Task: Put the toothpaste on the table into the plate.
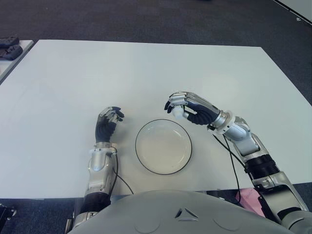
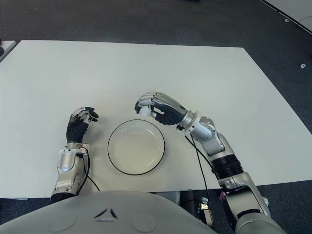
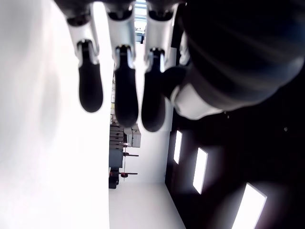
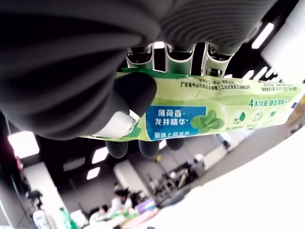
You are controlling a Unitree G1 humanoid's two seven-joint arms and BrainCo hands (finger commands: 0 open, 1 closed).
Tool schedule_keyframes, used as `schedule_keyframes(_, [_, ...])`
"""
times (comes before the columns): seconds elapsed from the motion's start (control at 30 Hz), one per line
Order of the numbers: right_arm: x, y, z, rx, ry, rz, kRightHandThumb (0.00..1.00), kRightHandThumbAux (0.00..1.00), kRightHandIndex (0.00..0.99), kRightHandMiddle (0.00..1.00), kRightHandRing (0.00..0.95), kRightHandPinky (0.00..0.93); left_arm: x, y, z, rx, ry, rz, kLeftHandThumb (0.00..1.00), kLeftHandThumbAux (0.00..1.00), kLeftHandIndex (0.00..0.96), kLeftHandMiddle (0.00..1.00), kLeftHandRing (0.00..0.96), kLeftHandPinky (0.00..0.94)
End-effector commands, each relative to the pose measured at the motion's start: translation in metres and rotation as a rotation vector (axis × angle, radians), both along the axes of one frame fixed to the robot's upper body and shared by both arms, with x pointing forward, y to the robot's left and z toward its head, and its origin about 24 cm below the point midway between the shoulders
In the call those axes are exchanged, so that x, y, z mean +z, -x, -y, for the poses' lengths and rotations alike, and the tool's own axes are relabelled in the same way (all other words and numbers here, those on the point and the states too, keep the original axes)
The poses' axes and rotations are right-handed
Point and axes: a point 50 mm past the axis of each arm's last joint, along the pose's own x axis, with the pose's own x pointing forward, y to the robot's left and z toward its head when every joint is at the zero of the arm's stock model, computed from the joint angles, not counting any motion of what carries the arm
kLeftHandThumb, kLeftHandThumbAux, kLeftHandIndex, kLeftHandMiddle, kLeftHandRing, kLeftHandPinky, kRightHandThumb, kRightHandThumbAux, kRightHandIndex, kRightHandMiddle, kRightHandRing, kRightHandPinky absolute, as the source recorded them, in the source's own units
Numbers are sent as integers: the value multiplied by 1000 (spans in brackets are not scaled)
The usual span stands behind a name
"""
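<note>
- Right robot hand [image 1: 187, 108] grips the soft, light green plastic toothpaste tube [image 4: 200, 112] mid-body, at the round black-rimmed white plate's [image 1: 163, 146] one o'clock.
- Left robot hand [image 1: 108, 119], at its nine o'clock, is loosely curled and holds nothing.

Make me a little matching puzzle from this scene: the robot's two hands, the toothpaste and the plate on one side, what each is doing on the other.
Things:
1. left hand
2. right hand
3. toothpaste
4. plate

States:
A. holds nothing inside, on the white table between the hands
B. green tube, gripped by fingers
C. fingers curled, holding nothing
D. closed on the tube, at the plate's far rim

Pairs: 1-C, 2-D, 3-B, 4-A
</note>
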Motion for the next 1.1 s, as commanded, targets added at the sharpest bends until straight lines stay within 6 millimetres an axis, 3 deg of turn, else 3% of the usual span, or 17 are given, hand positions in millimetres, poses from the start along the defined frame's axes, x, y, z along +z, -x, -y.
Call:
schedule_keyframes(0.03, [-4,4,-1,46,54,-45,1000,664,397,446,498,544,-5,0,0,-4,-2,-35,693,723,430,537,522,505])
schedule_keyframes(0.4, [-20,13,-8,116,115,-66,1000,664,381,478,498,538,-4,-2,0,-14,8,-22,694,722,431,548,530,513])
schedule_keyframes(0.73, [-29,21,-12,177,169,-56,1000,665,418,474,482,443,-4,-2,0,-11,8,-15,693,722,431,546,528,510])
schedule_keyframes(1.1, [-42,23,-15,173,210,-23,1000,668,450,426,449,477,-4,-3,0,-6,10,-19,693,722,431,546,527,510])
